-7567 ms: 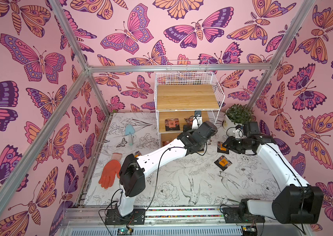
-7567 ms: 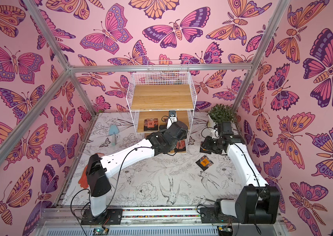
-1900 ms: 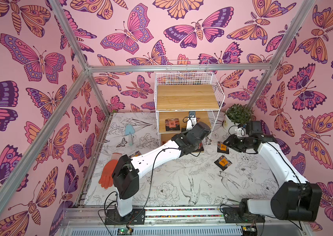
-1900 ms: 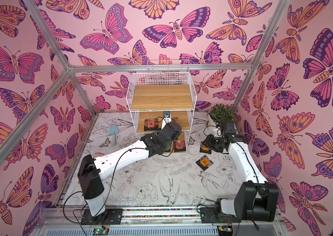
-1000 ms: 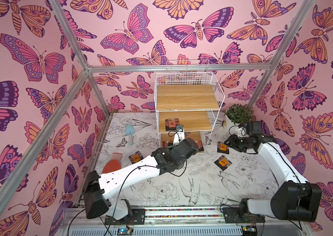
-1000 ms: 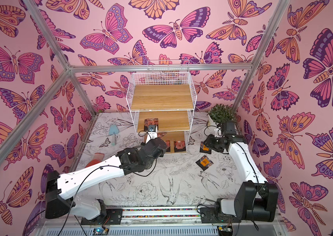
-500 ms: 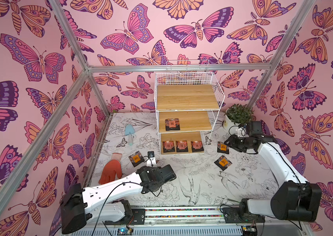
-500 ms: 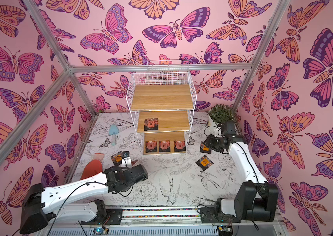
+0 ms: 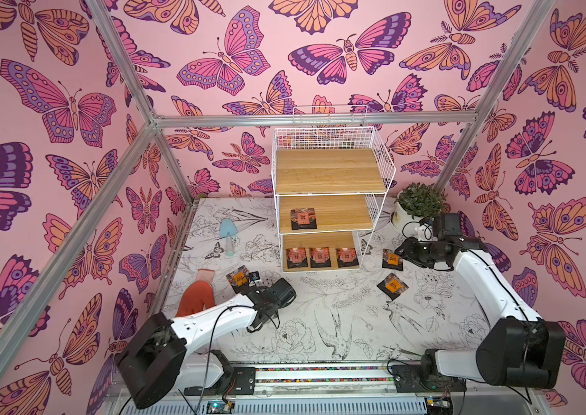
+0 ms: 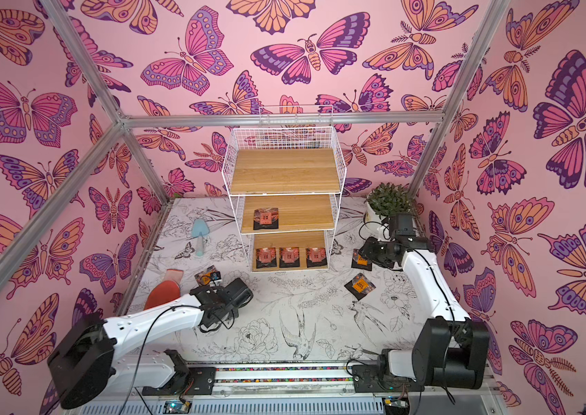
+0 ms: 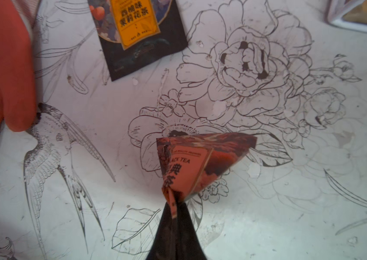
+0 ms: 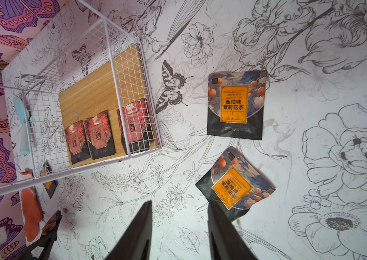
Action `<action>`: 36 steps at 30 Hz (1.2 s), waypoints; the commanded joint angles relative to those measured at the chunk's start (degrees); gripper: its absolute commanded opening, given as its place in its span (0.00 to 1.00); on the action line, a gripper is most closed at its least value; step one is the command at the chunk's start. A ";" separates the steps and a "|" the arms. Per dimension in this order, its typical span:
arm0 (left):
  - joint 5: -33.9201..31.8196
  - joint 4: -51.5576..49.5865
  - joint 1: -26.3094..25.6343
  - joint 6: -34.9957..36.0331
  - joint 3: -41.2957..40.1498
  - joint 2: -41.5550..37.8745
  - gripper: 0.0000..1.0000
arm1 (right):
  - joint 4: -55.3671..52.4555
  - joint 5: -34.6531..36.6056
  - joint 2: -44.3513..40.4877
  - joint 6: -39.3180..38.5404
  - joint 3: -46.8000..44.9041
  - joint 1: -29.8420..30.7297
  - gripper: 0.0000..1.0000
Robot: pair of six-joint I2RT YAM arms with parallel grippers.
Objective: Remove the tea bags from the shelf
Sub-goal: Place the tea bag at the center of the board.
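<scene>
Four flat black tea bag sachets with reddish-pink labels were left on the three-tier white wire shelf with wooden boards in both top views: one on the middle board, three in a row on the bottom board. A fifth pink-labelled sachet was pinched by a crumpled edge in the left gripper, at lower centre of the left wrist view, over the white flower-print mat and not yet let go. An orange-labelled black sachet could be seen at the top middle of that frame, and an orange glove was spread along the left edge. The right gripper was held partly spread with nothing between its fingers, near two more orange-labelled sachets on the mat.

Tbh the drop could be botched: so little of it was gripped that the sachet might be shaken loose early, or be dragged along on a finger at release. Later, the flat bags could be shoved backwards along the boards instead of lifted, and the wire sides could be snagged.
</scene>
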 commanded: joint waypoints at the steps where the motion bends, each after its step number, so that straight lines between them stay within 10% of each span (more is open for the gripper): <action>1: 1.08 2.65 0.51 3.78 2.90 4.53 0.00 | -1.33 1.00 0.86 -1.08 0.95 -0.38 0.45; 9: 2.14 4.34 1.13 4.08 4.72 10.02 0.01 | -1.53 1.06 1.56 -1.29 1.29 -0.38 0.45; 19: 2.60 3.82 1.13 4.80 4.93 6.56 0.58 | -1.72 1.27 1.53 -1.39 1.55 -0.38 0.45; 26: 1.90 -0.88 1.55 5.32 7.25 2.90 0.78 | -1.85 1.29 1.30 -1.28 1.62 -0.32 0.45; 29: 1.47 -1.80 2.24 5.28 7.48 1.69 0.73 | -1.80 1.33 1.12 -1.34 1.58 -0.38 0.45; 33: 2.69 -0.50 3.62 6.26 7.56 2.12 0.25 | -1.76 1.25 1.39 -1.30 1.53 -0.38 0.45; 36: 3.99 0.90 4.81 7.20 7.18 3.50 0.12 | -1.76 1.49 1.39 -1.35 1.74 -0.38 0.45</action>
